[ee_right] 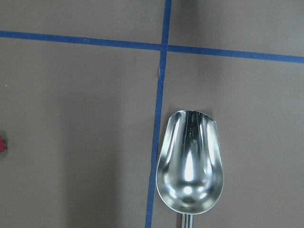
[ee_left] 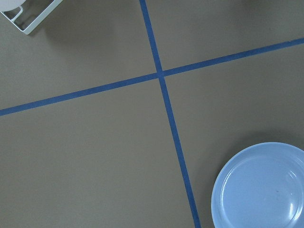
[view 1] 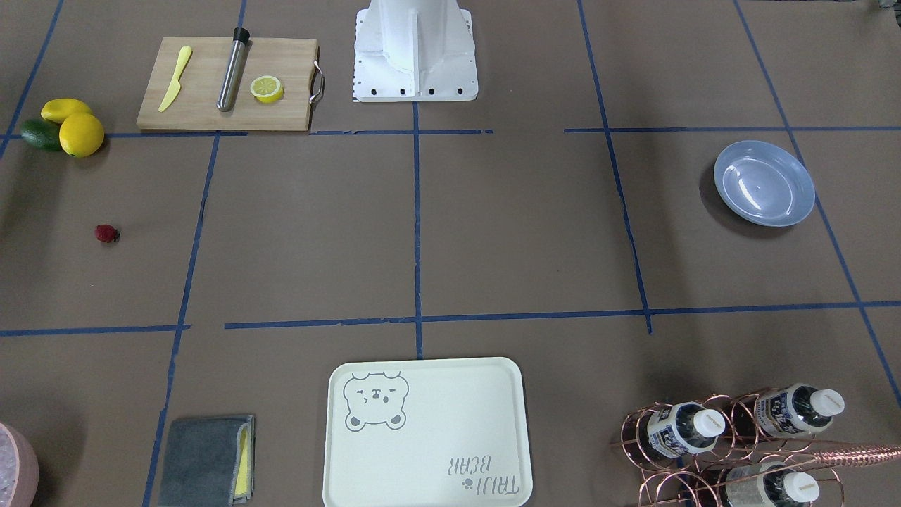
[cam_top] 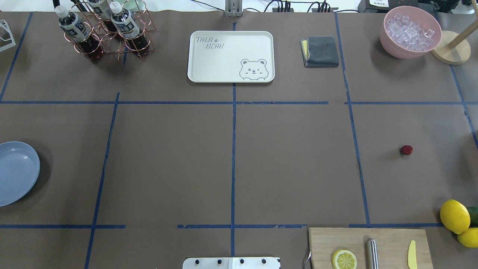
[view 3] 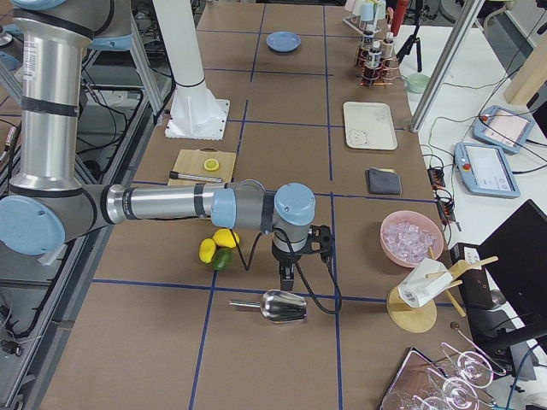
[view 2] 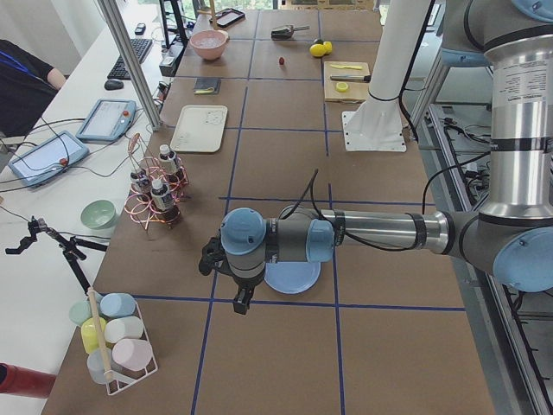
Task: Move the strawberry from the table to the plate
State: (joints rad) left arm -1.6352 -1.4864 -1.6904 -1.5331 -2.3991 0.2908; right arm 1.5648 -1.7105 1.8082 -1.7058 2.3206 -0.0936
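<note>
— While the pink bowl (cam_top: 396, 50) holds ice cubes (cam_top: 409, 28) and the copper rack (cam_top: 112, 50) holds bottles (cam_top: 123, 24), what does the plate (cam_top: 15, 172) show?

— Only its glossy blue floor, at the left end of the worktop (cam_top: 291, 157).

— What do the other views add?

— The right wrist view shows a metal scoop (ee_right: 190, 161) that lies outside the overhead frame. In the exterior right view, the right pincer (view 3: 286, 275) hangs just above the scoop. The exterior left view has the left pincer (view 2: 244, 298) hanging at the plate's rim. Whether either pincer is open or closed cannot be told.

— And the strawberry (cam_top: 406, 150)?

— It lies on the bare worktop on the robot's right. It sits at the left edge of the right wrist view, off to one side of the right pincer and not touching it. It is well apart from the left pincer and the plate.
</note>
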